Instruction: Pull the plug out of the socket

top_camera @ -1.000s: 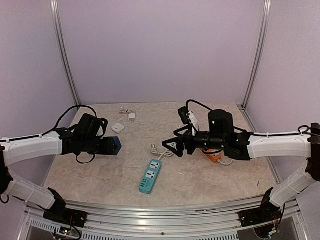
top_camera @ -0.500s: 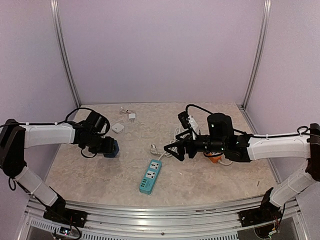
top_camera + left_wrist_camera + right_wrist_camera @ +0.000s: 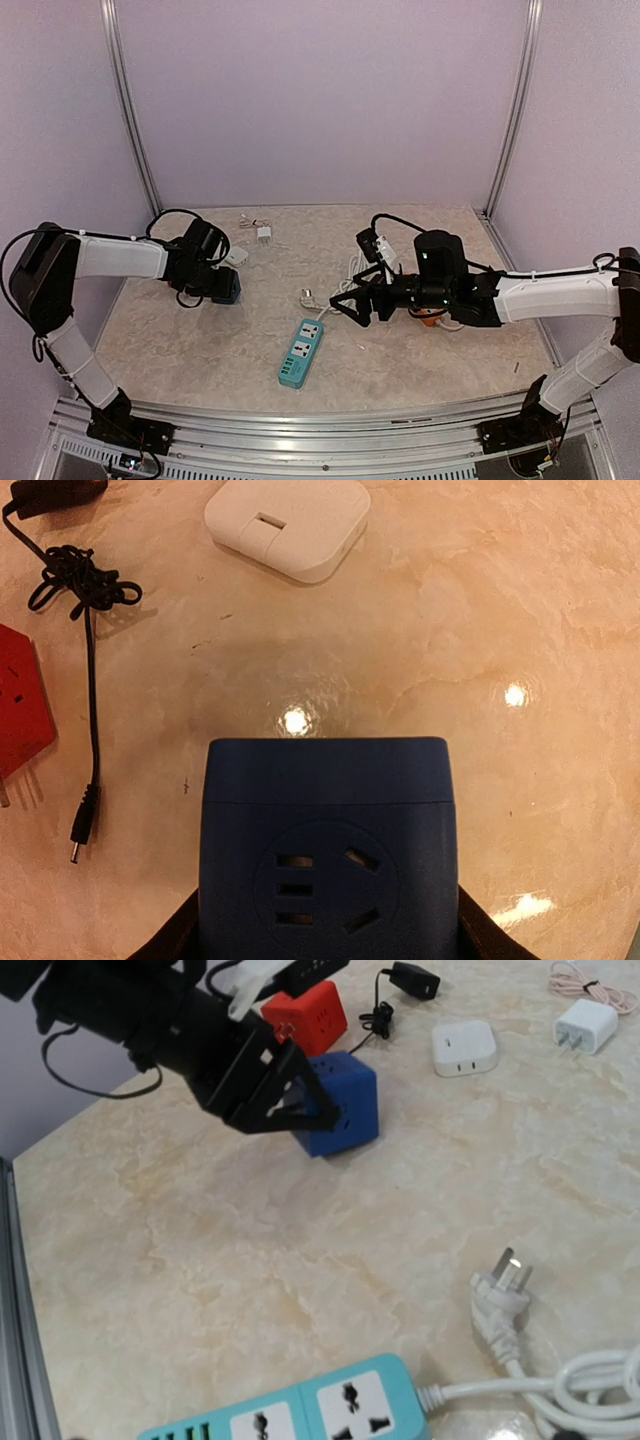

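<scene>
Blue cube socket (image 3: 325,820) is clamped between the fingers of the left gripper (image 3: 223,287); it is a hard, smooth plastic block with rounded edges, and the face in view carries no plug. The right gripper (image 3: 347,303) hovers with fingers spread near the white three-pin plug (image 3: 497,1285), which lies loose on the marbled table (image 3: 200,1260) just beside the teal power strip (image 3: 330,1415), seated in nothing. By its look the plug is light, rigid and slick, best pinched across its moulded body, not by the limp white cable (image 3: 590,1380) or the bare metal pins.

The white plug (image 3: 495,1298) lies loose beside the teal power strip (image 3: 330,1415).
</scene>
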`<state>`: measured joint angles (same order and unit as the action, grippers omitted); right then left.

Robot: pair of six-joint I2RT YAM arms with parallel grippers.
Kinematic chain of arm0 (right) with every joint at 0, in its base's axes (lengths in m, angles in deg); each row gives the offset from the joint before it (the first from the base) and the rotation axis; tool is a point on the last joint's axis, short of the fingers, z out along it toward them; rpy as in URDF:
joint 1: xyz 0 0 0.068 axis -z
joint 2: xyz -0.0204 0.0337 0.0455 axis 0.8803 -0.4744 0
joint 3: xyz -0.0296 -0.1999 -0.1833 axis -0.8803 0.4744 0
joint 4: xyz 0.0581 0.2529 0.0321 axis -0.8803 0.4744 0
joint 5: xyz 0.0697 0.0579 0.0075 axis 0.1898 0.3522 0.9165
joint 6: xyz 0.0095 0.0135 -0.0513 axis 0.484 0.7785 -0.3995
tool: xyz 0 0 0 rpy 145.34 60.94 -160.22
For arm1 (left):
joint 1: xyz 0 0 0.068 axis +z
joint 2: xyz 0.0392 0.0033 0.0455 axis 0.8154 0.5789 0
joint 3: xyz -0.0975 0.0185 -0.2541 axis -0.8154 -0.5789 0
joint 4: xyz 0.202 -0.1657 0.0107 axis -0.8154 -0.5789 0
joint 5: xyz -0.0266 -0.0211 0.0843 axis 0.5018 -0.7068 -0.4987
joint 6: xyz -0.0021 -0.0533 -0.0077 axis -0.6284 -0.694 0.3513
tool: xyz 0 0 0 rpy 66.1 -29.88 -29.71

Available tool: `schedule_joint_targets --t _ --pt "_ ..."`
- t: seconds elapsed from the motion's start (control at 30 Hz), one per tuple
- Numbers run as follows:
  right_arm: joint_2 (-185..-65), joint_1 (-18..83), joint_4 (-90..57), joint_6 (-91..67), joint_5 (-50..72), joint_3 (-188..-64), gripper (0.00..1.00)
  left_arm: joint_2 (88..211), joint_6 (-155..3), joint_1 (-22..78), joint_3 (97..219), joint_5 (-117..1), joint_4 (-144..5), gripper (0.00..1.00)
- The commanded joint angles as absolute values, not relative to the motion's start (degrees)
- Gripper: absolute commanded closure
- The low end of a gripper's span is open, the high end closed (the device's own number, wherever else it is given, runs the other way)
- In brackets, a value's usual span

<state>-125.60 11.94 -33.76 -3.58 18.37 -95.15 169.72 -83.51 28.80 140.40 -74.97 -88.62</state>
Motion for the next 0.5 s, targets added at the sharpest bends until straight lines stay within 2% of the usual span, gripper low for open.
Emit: schedule_joint_targets --t 0.0,0.17,0.37,0.43,0.47 --pt "-124.25 12.44 -33.37 -4.38 17.75 -93.80 0.00 172.58 -82.77 29.16 140.84 -76.37 -87.79 0.41" --pt "-124.14 12.45 -33.34 -4.24 17.49 -93.36 0.00 170.68 -83.14 28.88 140.49 -77.03 -88.42 0.23" --pt "-124.44 12.45 -33.81 -4.02 17.76 -93.39 0.00 166.35 -83.23 28.34 140.46 -78.08 -90.34 0.10" --pt "-124.27 12.38 -33.61 -4.01 17.65 -93.32 0.00 164.27 -83.11 27.50 140.62 -78.33 -91.10 0.02" --pt "-124.23 12.43 -33.58 -4.07 17.47 -93.31 0.00 163.15 -82.98 26.90 140.82 -78.68 -91.51 0.01"
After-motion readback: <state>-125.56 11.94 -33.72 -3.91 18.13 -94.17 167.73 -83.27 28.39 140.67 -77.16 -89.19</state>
